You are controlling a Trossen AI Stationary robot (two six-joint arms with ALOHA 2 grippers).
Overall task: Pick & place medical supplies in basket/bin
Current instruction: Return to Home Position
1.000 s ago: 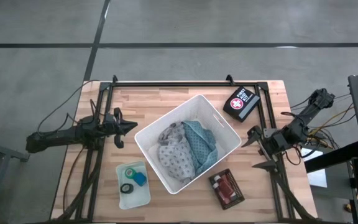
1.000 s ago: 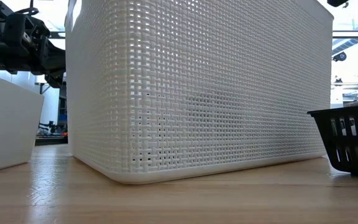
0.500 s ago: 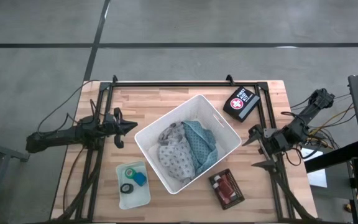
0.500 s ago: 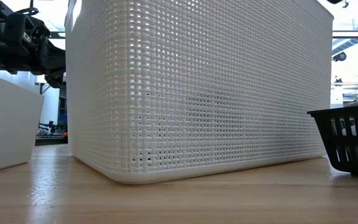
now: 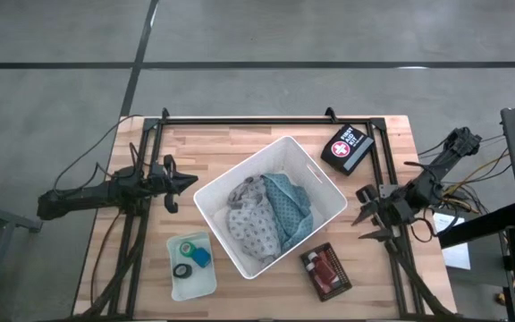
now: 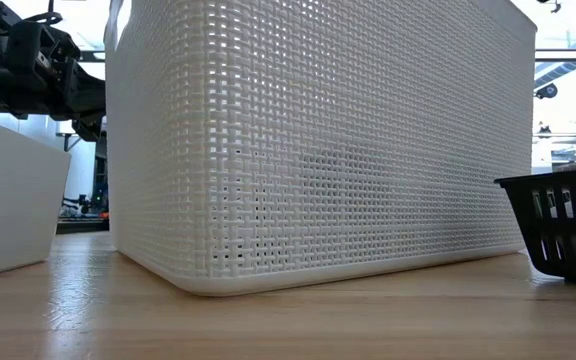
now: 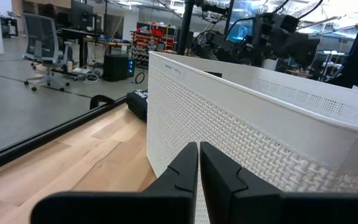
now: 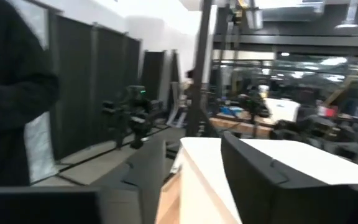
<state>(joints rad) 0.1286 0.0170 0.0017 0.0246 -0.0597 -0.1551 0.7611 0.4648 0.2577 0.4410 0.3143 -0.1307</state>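
The white basket/bin (image 5: 322, 182) stands askew at the table's middle; a grey patterned cloth (image 5: 250, 224) and a teal one (image 5: 289, 207) lie in it. Its woven wall (image 6: 318, 140) fills the low view. My left gripper (image 5: 189, 182) hovers shut just left of the bin, pointing at its wall (image 7: 260, 130), with the shut fingers (image 7: 199, 177) low in the left wrist view. My right gripper (image 5: 366, 214) hangs right of the bin with a gap between its fingers and nothing in it. Its wrist view looks past the gripper (image 8: 194, 186) at the bin's rim (image 8: 272, 158).
A black first-aid pouch with a red cross (image 5: 347, 148) lies at the far right. A small black basket with red items in it lies near the front right, and a translucent tray (image 5: 206, 284) with a tape roll and a blue item sits front left. A person in dark clothes (image 8: 11, 93) stands beyond the table.
My right gripper's fingers have drawn closer together while the arm stays in place right of the bin. Nothing else has moved.
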